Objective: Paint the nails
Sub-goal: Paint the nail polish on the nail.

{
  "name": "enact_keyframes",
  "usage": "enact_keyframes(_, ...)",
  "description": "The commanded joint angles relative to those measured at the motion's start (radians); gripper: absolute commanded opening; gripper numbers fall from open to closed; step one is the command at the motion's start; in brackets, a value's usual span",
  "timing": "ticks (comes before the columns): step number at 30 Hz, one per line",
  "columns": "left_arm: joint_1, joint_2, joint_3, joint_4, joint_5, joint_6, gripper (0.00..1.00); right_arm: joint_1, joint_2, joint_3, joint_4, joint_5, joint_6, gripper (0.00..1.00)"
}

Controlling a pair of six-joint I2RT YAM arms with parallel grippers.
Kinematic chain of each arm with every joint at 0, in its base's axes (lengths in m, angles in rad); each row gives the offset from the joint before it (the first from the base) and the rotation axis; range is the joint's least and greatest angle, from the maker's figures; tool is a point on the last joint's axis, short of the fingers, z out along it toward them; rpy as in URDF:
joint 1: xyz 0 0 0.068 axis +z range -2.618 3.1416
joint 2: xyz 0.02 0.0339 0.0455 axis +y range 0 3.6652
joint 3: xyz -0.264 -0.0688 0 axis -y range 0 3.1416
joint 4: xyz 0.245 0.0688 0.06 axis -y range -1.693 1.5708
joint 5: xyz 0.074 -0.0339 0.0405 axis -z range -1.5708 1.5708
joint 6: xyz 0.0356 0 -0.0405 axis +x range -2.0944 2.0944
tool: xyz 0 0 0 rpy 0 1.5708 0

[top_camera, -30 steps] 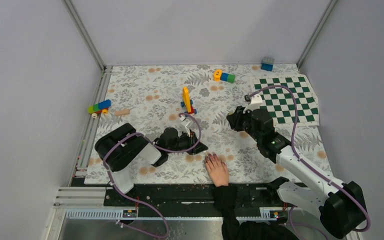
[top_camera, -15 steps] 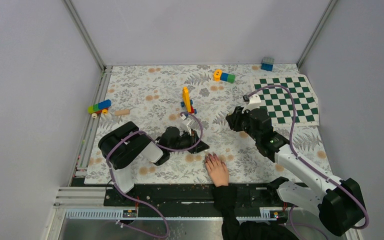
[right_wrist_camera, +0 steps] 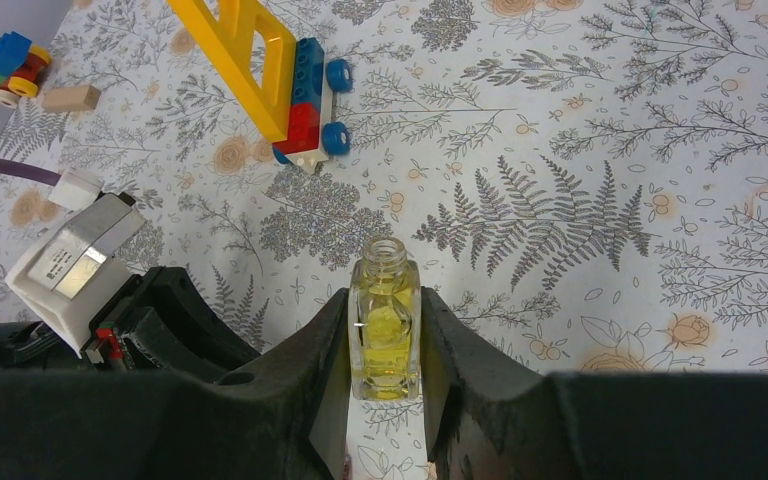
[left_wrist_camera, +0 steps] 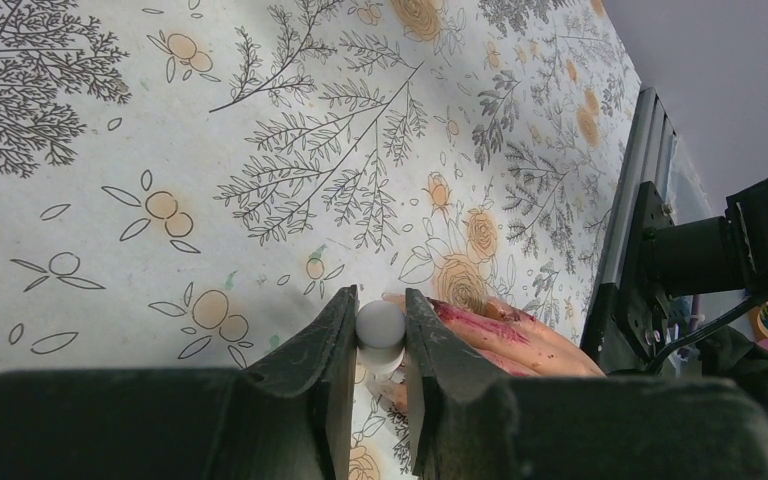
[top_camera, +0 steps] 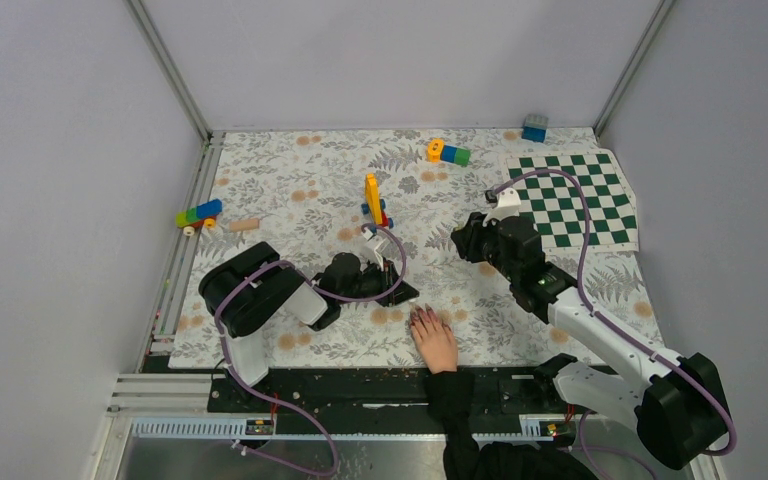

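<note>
A pale hand (top_camera: 436, 342) with a black sleeve lies palm down at the table's near edge. Its dark red nails (top_camera: 421, 315) point toward my grippers. In the left wrist view the fingers (left_wrist_camera: 505, 328) show red smears. My left gripper (top_camera: 401, 294) is shut on a small white brush cap (left_wrist_camera: 380, 331), held just above and left of the fingertips. My right gripper (top_camera: 463, 241) is shut on an open clear bottle of yellow liquid (right_wrist_camera: 385, 320), held upright above the floral mat, behind and to the right of the hand.
A yellow toy on blue and red bricks with wheels (top_camera: 373, 200) stands behind the left gripper and shows in the right wrist view (right_wrist_camera: 282, 72). Orange, blue and green bricks (top_camera: 447, 152), a blue brick (top_camera: 534, 127), a chessboard mat (top_camera: 575, 195) and coloured bricks (top_camera: 198, 213) lie further off.
My left gripper has hardly moved. My right gripper has shifted slightly left and back with the bottle. The hand has not moved.
</note>
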Motion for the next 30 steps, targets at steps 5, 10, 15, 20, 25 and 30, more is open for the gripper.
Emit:
enact_keyframes(5, -0.006, 0.010, 0.018, 0.059, -0.039, 0.021, 0.00, -0.009, 0.005, 0.036, 0.052, -0.010, -0.004, 0.00)
enact_keyframes(10, -0.004, 0.008, 0.016, 0.051, -0.047, 0.029, 0.00, -0.011, 0.006, 0.037, 0.052, -0.011, -0.003, 0.00)
enact_keyframes(15, -0.003, 0.007, 0.015, 0.047, -0.057, 0.034, 0.00, -0.011, 0.004, 0.039, 0.052, -0.012, -0.004, 0.00)
enact_keyframes(20, -0.004, -0.001, 0.009, 0.051, -0.063, 0.034, 0.00, -0.011, 0.008, 0.040, 0.053, -0.012, -0.003, 0.00)
enact_keyframes(25, -0.004, -0.013, -0.001, 0.055, -0.066, 0.032, 0.00, -0.011, 0.008, 0.041, 0.053, -0.017, -0.002, 0.00)
enact_keyframes(30, -0.004, -0.054, -0.037, 0.076, -0.064, 0.009, 0.00, -0.011, 0.001, 0.038, 0.054, -0.021, 0.004, 0.00)
